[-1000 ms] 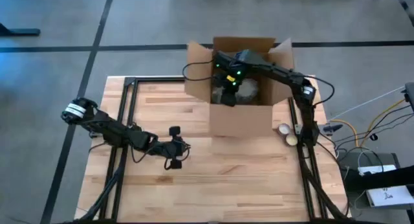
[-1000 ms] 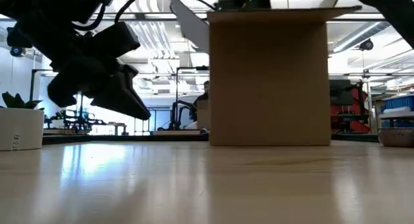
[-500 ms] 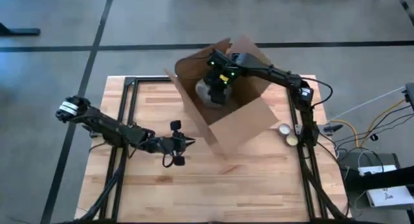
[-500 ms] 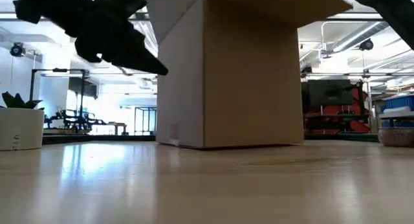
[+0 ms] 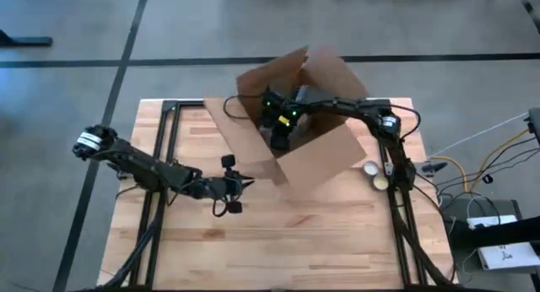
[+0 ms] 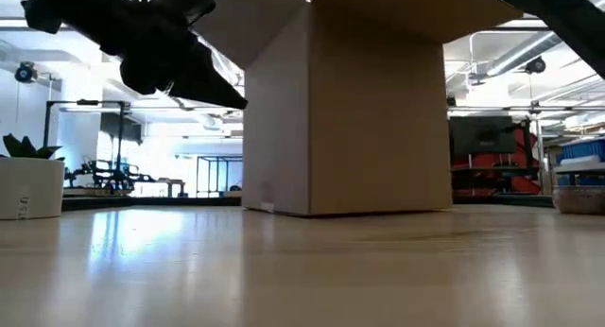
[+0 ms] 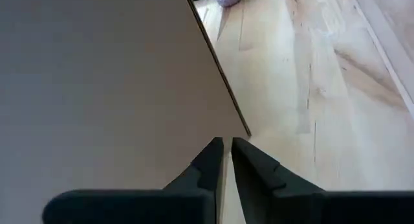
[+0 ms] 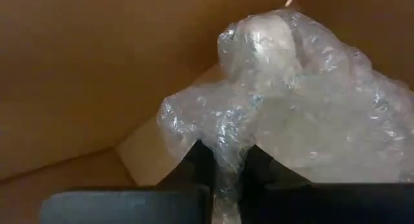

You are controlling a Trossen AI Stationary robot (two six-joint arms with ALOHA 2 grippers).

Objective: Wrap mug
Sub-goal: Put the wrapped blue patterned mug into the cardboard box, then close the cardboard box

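Seen from above: an open brown cardboard box (image 5: 314, 148) turned askew on the far half of the pale wooden slatted table (image 5: 278, 241), flaps spread. Reached down into that box, the right gripper (image 5: 281, 133), green lights showing on its wrist. In the right wrist view, right gripper (image 8: 224, 162) clenched on a fold of the crinkled clear bubble-wrap bundle (image 8: 291, 114), which lay inside the box against its brown inner walls; no mug itself visible through the wrap. Well above the table just beside the box's near-left corner, the left gripper (image 5: 239, 185), pointing toward the box. In the left wrist view, left gripper (image 7: 226, 145) with its two dark fingers nearly together, only a thin slit between them, nothing gripped, tips close to the box's outer wall (image 7: 110, 88). Near the right edge of the table, two small round pale objects (image 5: 374, 175), too small to identify.
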